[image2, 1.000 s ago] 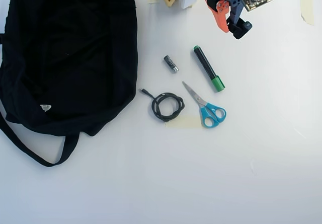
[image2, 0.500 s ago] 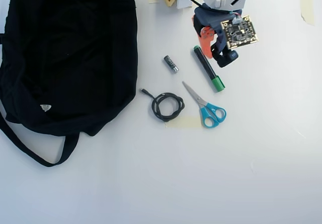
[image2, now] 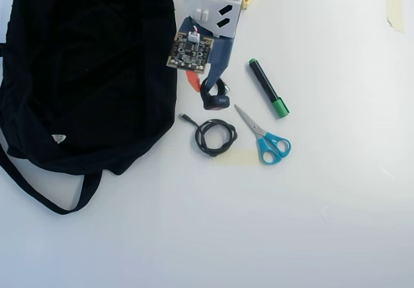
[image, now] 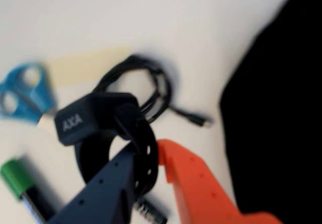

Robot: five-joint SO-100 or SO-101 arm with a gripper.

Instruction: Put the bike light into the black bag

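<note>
Here the gripper is pinching the bike light by its ring-like strap loop — in the wrist view the dark finger and the orange finger close on the perforated band, and the chunky black body with white "AXA" lettering sticks out to the left of the fingers. The picture is blurred, so I cannot tell whether the light is clear of the desk or touching it.

In the overhead view the bike light sits at the tip of the arm, just beside the right edge of the black bag but outside it. The bag lies spread over the left part of the desk, its strap looping out at the lower left and a small white triangular tag showing on the fabric.

Near the light, just below it in the overhead view, lies a coiled black cable — its plug end points toward the bag. To the right are a black marker with a green cap and blue-handled scissors, whose handles rest on a pale strip of tape.
</note>
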